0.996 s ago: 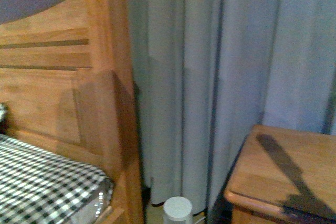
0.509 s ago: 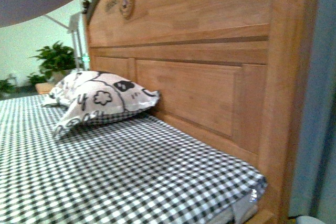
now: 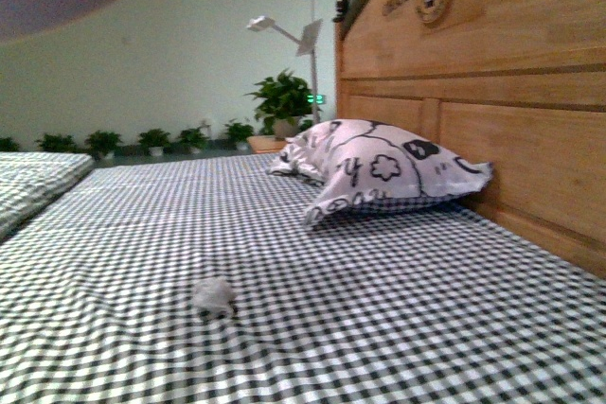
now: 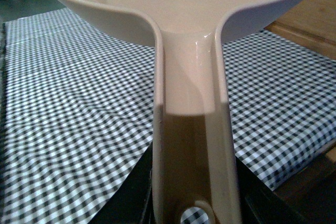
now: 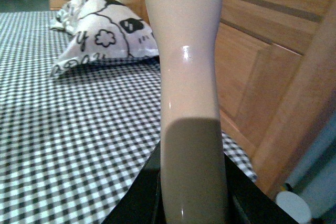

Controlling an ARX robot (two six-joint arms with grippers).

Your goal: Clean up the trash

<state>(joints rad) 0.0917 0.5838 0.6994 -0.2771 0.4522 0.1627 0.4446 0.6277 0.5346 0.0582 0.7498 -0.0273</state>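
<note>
trash on sheet, outside both wrist views; left gripper clamps dustpan, right gripper a handle.

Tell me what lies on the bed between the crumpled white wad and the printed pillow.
Nothing but bare checked sheet between the wad and the pillow, as the front view shows.

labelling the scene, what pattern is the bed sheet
The bed sheet is a black-and-white check, clearest in the front view.
</note>
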